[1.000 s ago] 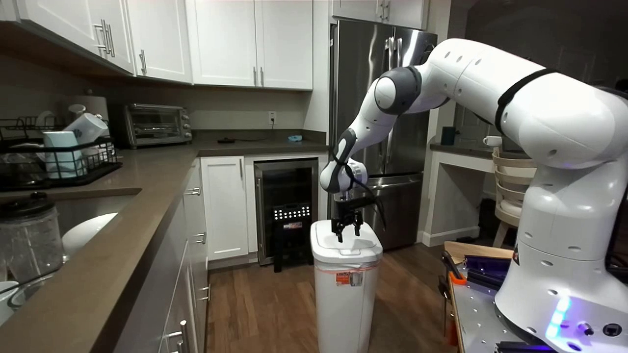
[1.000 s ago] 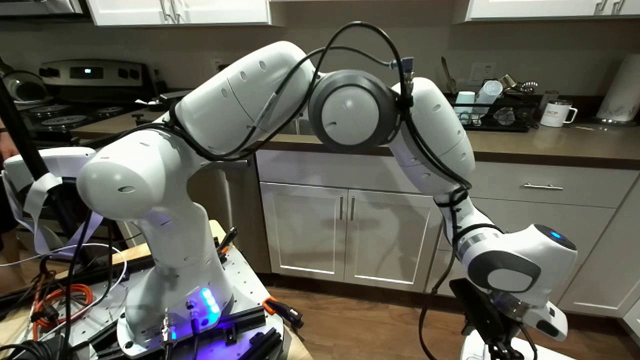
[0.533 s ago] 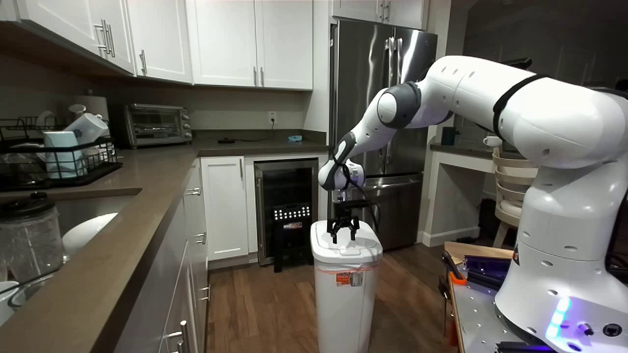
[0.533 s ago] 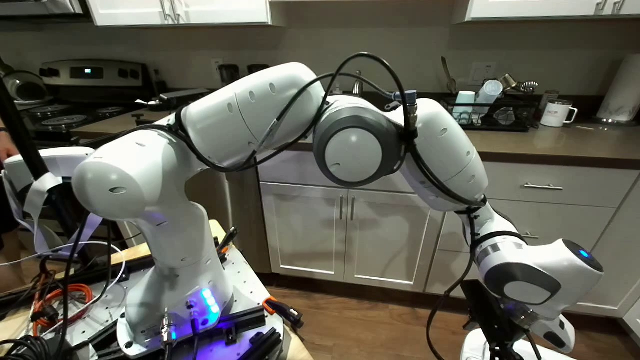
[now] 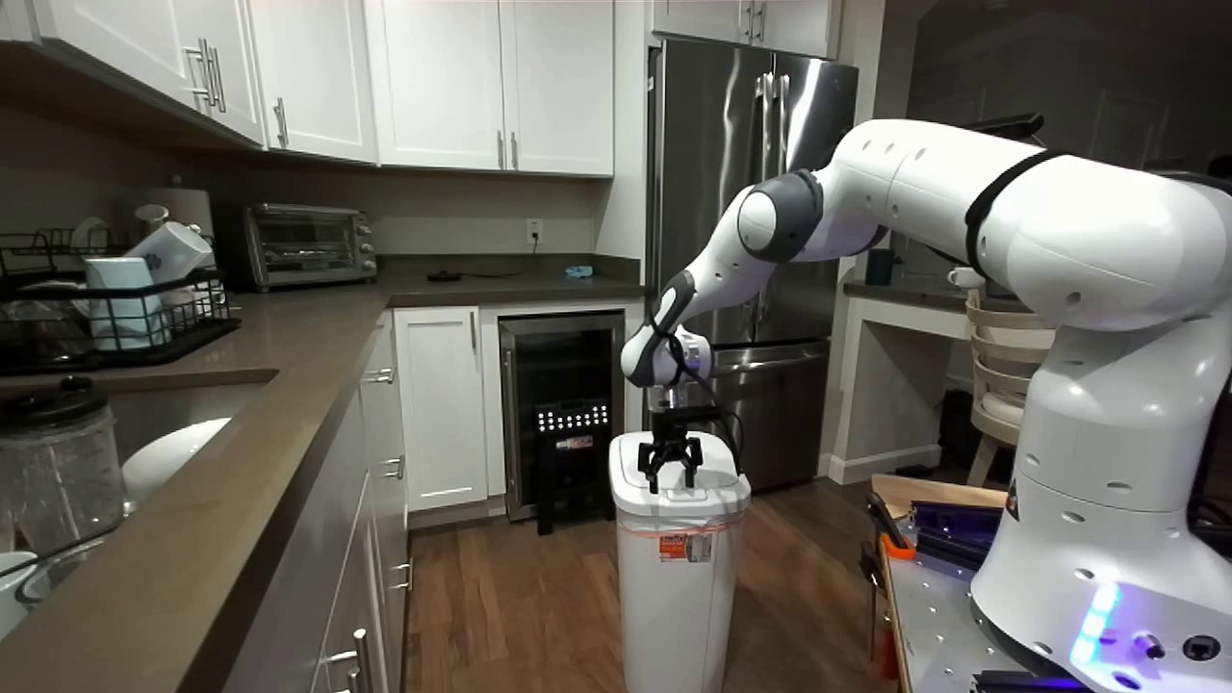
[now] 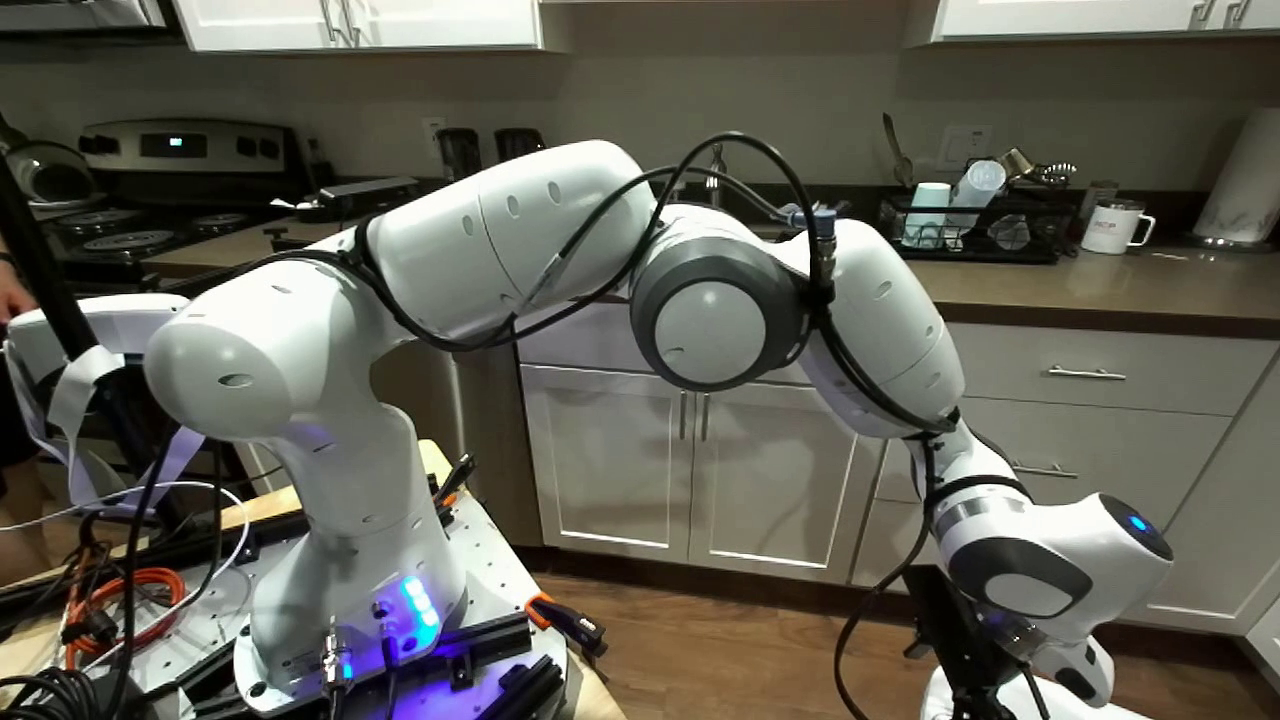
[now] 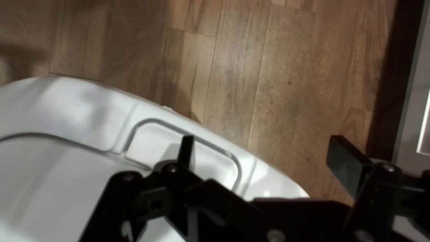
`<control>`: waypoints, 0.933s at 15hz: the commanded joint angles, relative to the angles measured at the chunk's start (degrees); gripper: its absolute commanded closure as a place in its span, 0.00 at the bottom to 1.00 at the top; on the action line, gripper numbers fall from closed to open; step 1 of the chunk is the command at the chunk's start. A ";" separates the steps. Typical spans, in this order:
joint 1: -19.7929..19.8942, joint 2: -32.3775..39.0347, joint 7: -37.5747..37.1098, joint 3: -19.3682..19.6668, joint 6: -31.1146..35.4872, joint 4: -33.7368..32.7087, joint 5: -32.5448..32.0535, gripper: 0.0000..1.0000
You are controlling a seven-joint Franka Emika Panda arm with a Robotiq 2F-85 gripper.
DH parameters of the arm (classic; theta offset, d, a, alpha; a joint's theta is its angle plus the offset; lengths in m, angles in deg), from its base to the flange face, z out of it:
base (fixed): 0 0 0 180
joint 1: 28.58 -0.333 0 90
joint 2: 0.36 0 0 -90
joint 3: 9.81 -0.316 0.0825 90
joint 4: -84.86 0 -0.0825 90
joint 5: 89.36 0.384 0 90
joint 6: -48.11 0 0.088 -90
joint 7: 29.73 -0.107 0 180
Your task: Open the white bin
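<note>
The white bin [image 5: 674,606] stands on the floor with its rounded lid shut and an orange-red label on its front. In an exterior view only part of its lid [image 6: 935,697] shows at the bottom edge. The lid [image 7: 43,181] fills the lower left of the wrist view, with a recessed panel [image 7: 147,137] near its edge. My gripper [image 5: 672,484] is open and empty, pointing down over the lid's front. In the wrist view the gripper [image 7: 262,151] has one finger over the panel and the other beyond the rim, above the floor. I cannot tell whether a fingertip touches the lid.
The counter [image 5: 318,327] and its cabinets [image 5: 441,409] run along the left side. A fridge [image 5: 717,173] stands behind the bin, and a black stool [image 5: 573,472] stands in front of a small glass-door cooler. The robot's metal table [image 5: 948,616] is to the bin's right.
My arm has lowered and the gripper has come down closer to the lid's front, shifting slightly left in an exterior view. It has turned a little. The bin and its lid have not moved.
</note>
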State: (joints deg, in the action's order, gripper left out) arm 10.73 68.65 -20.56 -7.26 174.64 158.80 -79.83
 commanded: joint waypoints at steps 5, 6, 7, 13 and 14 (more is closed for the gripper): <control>1.06 0.90 1.82 -0.84 2.39 2.45 0.70 0.00; 0.58 0.86 2.38 -0.45 5.09 3.59 0.03 0.00; 0.26 0.73 2.72 -0.20 7.19 4.64 -0.38 0.00; -3.28 -5.53 4.93 -0.03 20.15 17.80 -1.77 0.00; -3.69 -8.03 5.19 -0.60 19.79 20.02 -1.57 0.00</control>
State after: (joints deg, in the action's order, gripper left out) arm 8.51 67.40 -17.38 -7.26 192.45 170.64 -81.21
